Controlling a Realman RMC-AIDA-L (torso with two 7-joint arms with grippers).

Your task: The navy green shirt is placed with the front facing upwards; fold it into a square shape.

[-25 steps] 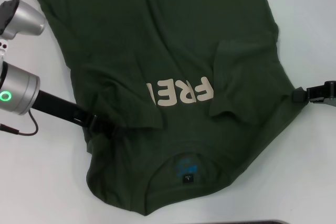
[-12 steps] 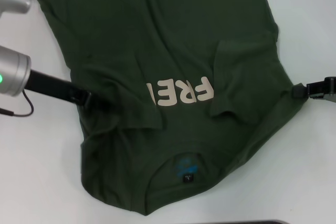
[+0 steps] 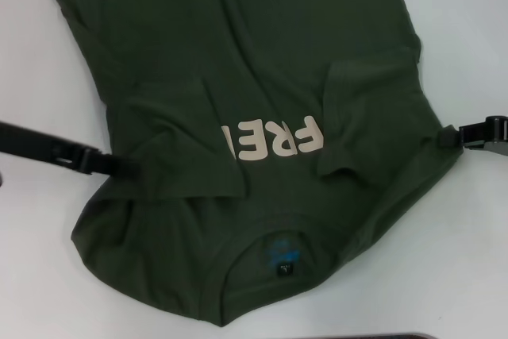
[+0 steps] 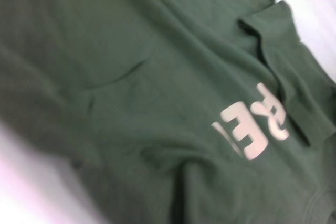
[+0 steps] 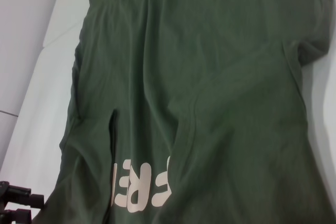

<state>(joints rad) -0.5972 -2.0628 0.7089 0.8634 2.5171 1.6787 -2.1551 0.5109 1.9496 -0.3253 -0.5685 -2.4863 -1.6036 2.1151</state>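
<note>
The navy green shirt (image 3: 238,53) lies front up on the white table (image 3: 444,275), collar (image 3: 282,256) nearest me. Cream letters "FRE" (image 3: 274,139) read upside down. Both sleeves are folded in over the chest. My left gripper (image 3: 107,164) is half open at the shirt's left edge by the folded sleeve, and the cloth there is drawn out into a point toward it. On the opposite side, my right gripper (image 3: 446,137) pinches the right edge level with the letters. The left wrist view shows the shirt (image 4: 131,77) with its letters, and the right wrist view shows the shirt (image 5: 210,77) lengthwise.
White table surface shows on both sides of the shirt and in front of the collar. A dark strip (image 3: 365,337) runs along the near edge of the head view. The shirt's hem runs out of view at the far side.
My left arm has drawn back to the left, dragging the shirt's left shoulder outward and spreading that corner over the table. The right gripper has barely moved.
</note>
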